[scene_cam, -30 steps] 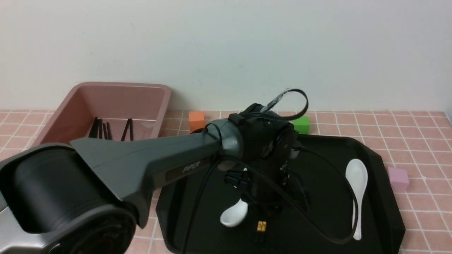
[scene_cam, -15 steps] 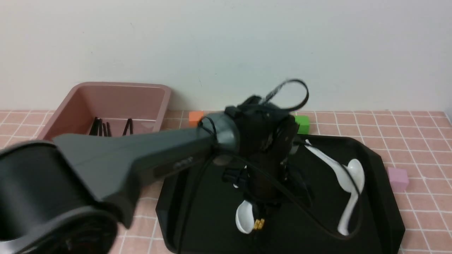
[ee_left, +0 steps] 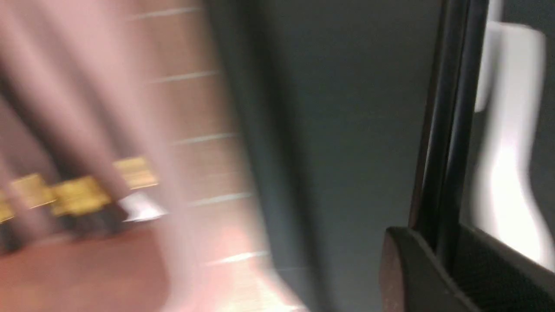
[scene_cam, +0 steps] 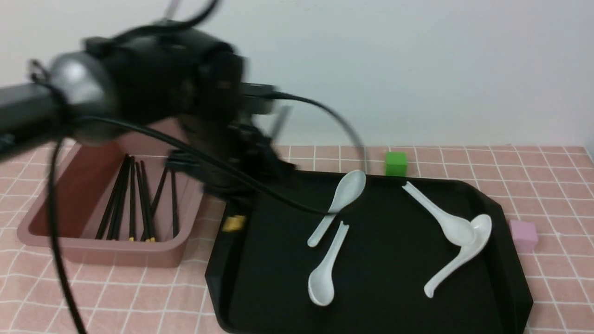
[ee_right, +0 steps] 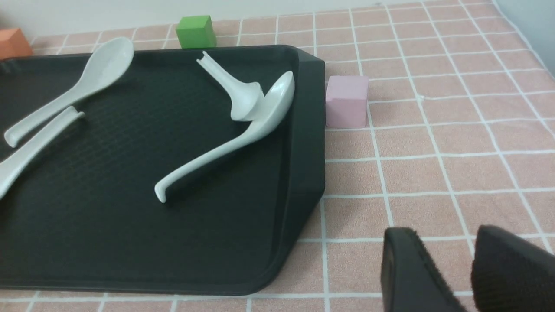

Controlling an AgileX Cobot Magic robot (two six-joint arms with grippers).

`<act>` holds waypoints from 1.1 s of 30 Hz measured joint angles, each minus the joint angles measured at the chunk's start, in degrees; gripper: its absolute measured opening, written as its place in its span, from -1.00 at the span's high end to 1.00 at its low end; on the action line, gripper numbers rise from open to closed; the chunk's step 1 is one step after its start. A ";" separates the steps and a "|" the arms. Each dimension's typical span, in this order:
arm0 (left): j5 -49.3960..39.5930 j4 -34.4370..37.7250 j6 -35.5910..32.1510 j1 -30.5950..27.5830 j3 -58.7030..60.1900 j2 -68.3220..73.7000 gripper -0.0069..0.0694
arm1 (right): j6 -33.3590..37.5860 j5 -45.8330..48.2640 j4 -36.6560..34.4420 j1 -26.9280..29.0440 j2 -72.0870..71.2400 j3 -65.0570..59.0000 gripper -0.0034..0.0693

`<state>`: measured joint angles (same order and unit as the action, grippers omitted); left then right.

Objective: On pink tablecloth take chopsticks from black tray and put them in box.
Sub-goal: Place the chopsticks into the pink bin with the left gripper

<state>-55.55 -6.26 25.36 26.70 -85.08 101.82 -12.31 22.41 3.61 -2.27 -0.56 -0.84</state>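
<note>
My left gripper (scene_cam: 230, 197) is blurred above the gap between the box (scene_cam: 106, 250) and the black tray (scene_cam: 394, 260). It is shut on a pair of black chopsticks whose yellow band (scene_cam: 233, 223) hangs below it. In the left wrist view the sticks (ee_left: 451, 130) run out from between the jaws of the gripper (ee_left: 438, 242). Several more chopsticks (scene_cam: 132, 199) lie in the box. My right gripper (ee_right: 453, 242) is open and empty over the pink tablecloth (ee_right: 433, 173), beside the tray's near right corner (ee_right: 310, 130).
Several white spoons lie on the tray, two in the middle (scene_cam: 341, 197) (scene_cam: 325, 273) and two crossed at the right (scene_cam: 459, 232). A green cube (scene_cam: 396, 163) stands behind the tray and a pink cube (scene_cam: 523, 234) at its right. An orange cube (ee_right: 13, 41) shows in the right wrist view.
My left arm has lifted from the middle of the tray and swung left toward the box with the chopsticks. The spoons on the tray have shifted.
</note>
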 joint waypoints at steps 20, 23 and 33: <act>5.15 -7.14 -1.45 -15.31 0.62 2.35 0.06 | 0.00 0.00 0.00 0.00 0.00 0.00 0.25; 4.59 -7.14 -0.37 -15.31 0.62 2.08 -0.21 | 0.00 0.00 0.00 0.00 0.00 0.00 0.25; 4.60 -2.94 -0.09 -15.31 3.34 -17.02 -0.31 | 0.00 0.00 0.00 0.00 0.00 0.00 0.25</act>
<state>-50.95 -9.19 25.27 11.38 -81.74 84.79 -12.31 22.41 3.61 -2.27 -0.56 -0.84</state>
